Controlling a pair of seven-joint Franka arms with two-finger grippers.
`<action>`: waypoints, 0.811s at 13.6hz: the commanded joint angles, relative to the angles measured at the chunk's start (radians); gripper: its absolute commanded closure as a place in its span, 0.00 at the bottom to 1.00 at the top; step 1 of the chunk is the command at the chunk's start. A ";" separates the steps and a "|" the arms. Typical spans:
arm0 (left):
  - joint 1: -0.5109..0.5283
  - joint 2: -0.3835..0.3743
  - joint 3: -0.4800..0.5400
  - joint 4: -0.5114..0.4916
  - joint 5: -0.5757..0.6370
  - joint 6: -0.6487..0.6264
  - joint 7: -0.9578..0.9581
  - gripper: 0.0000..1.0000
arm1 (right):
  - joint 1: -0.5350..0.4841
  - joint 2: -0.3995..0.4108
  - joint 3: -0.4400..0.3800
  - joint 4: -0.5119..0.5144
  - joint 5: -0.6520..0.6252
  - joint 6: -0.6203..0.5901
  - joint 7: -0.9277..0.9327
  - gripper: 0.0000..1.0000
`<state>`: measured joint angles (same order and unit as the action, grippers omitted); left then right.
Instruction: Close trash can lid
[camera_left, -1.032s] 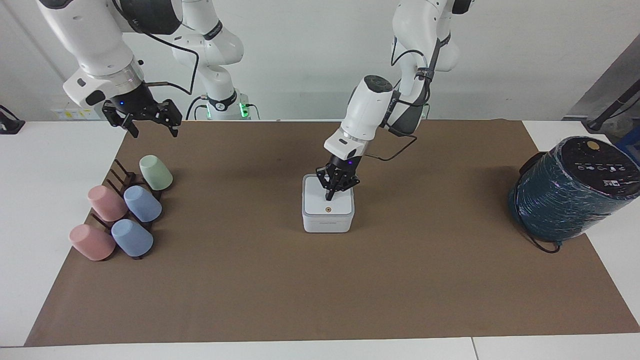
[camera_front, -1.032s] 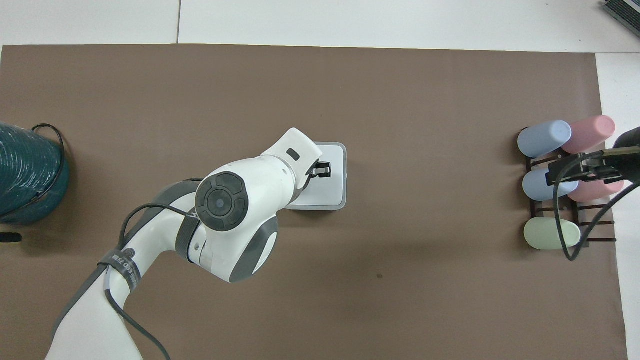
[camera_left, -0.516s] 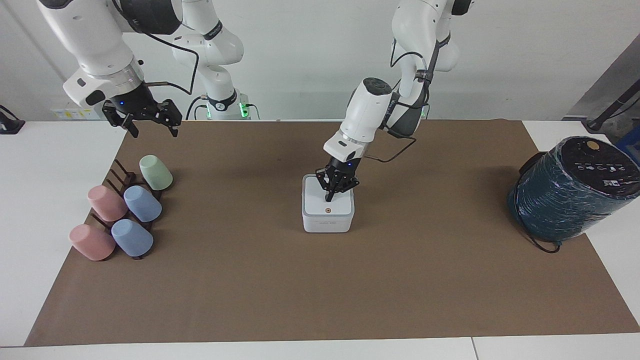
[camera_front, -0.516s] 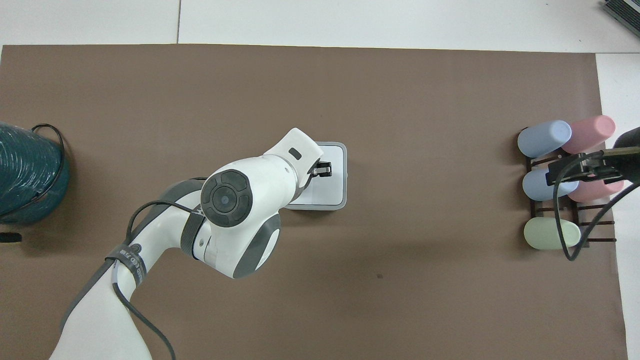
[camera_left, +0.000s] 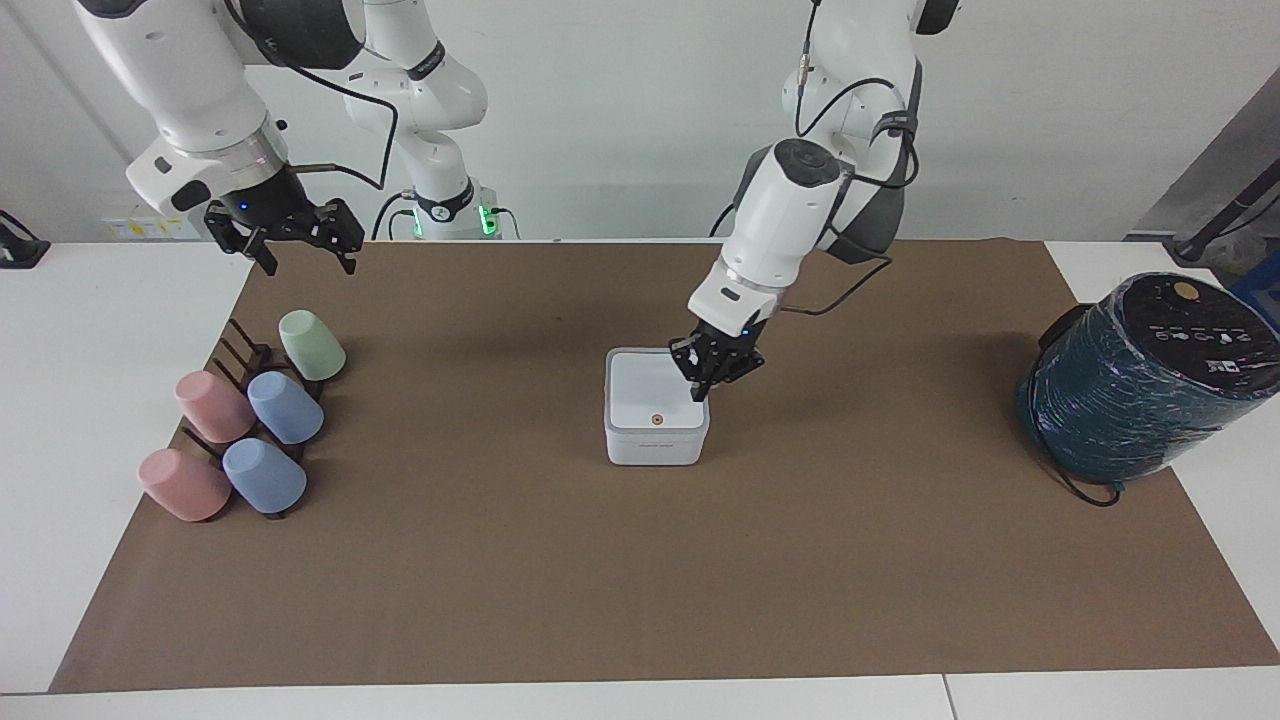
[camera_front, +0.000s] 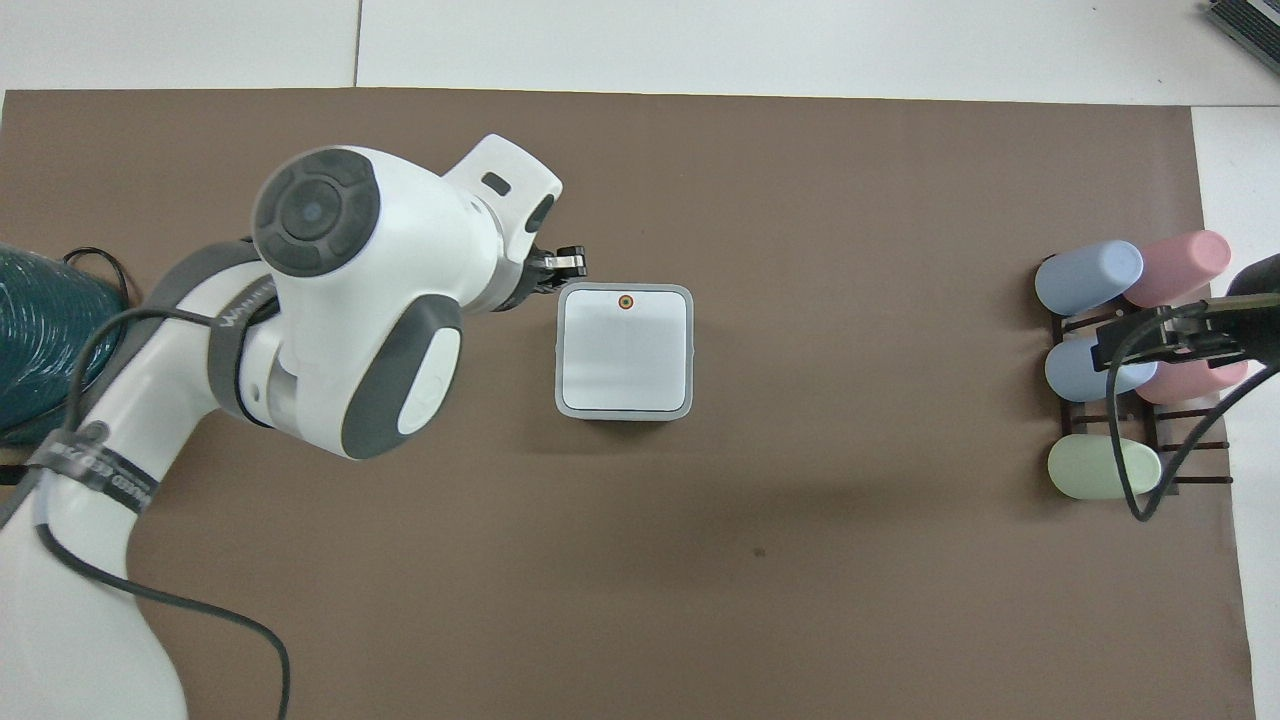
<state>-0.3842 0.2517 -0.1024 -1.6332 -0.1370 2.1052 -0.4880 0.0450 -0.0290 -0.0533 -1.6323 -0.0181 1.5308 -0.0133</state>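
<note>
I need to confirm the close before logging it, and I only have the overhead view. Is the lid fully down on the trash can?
Observer: The facing view shows the lid lying flat on the trash can, with no gap along its visible wall.
Operator: The left arm hides its claw from me. How high is it?
Observer: The left claw is low, at the lid's edge toward the left arm's end. I cannot tell whether they touch.
Operator: And the right one?
Observer: The right claw waits open, well above the cup rack.
</note>
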 joint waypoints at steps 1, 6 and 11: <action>0.076 0.017 -0.002 0.140 0.007 -0.222 0.080 1.00 | -0.005 -0.014 0.001 -0.012 0.007 0.006 0.012 0.00; 0.293 -0.083 0.000 0.171 0.011 -0.493 0.426 1.00 | -0.005 -0.014 0.001 -0.012 0.007 0.006 0.012 0.00; 0.352 -0.121 0.000 0.161 0.154 -0.619 0.554 0.66 | -0.005 -0.014 0.001 -0.012 0.007 0.006 0.012 0.00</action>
<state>-0.0317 0.1508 -0.0898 -1.4547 -0.0300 1.5238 0.0491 0.0450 -0.0290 -0.0534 -1.6323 -0.0181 1.5308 -0.0133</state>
